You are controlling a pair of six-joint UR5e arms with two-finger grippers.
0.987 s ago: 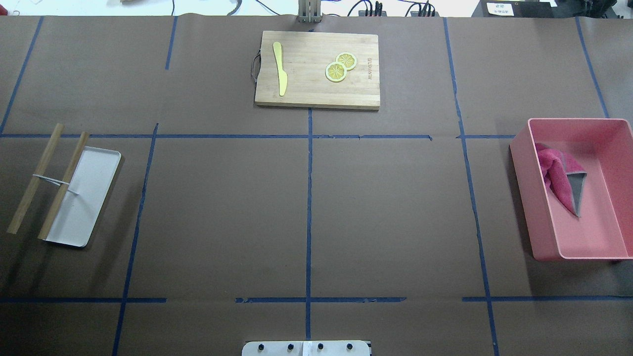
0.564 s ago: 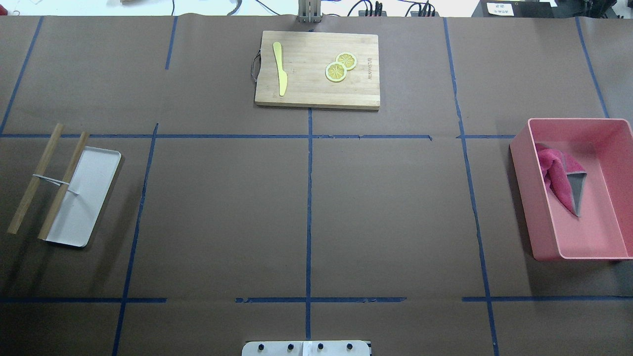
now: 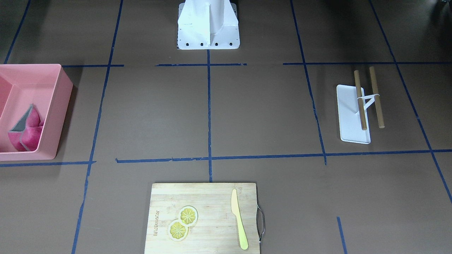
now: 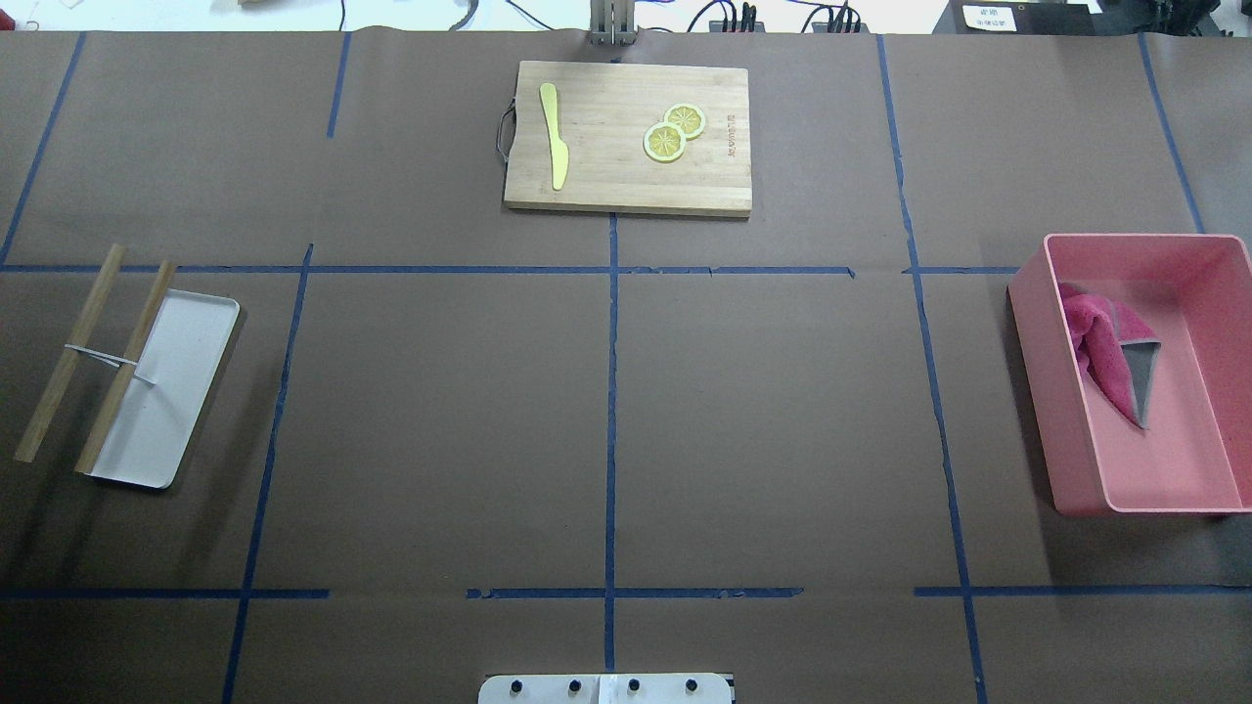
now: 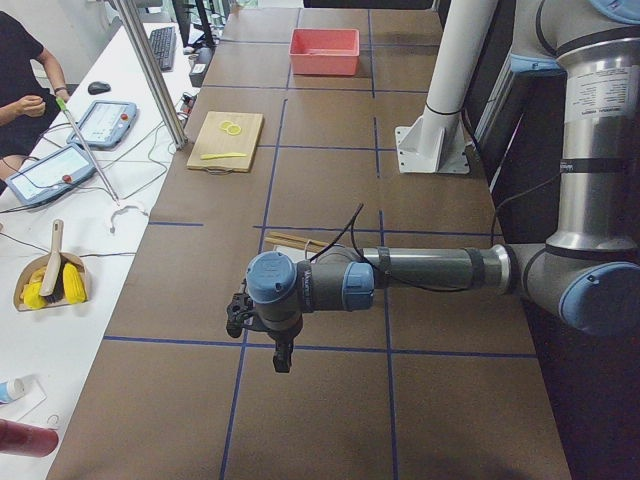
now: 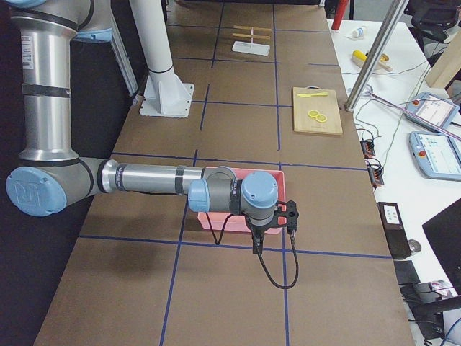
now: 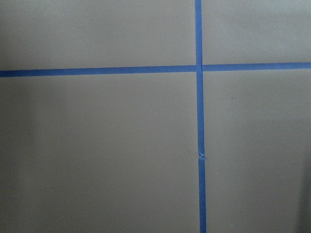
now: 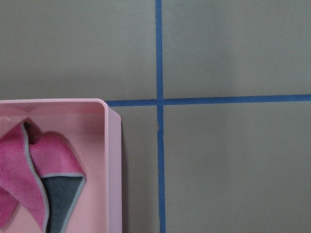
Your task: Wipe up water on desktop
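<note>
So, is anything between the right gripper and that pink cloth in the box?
Only the wall of the pink box: the cloth lies inside it, open on top, with the right gripper near its corner. Nothing covers the cloth.

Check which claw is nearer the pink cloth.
Right. The right claw hangs beside the pink bin holding the pink cloth; the left claw hangs far off at the opposite end, near the white tray.

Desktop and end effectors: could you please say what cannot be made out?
Desktop: no water discernible in any view.
Left end effector: only in exterior left, small, dark; opening unclear.
Right end effector: only in exterior right; likewise unclear.
Pink bin: cut by front-facing view's left edge.
</note>
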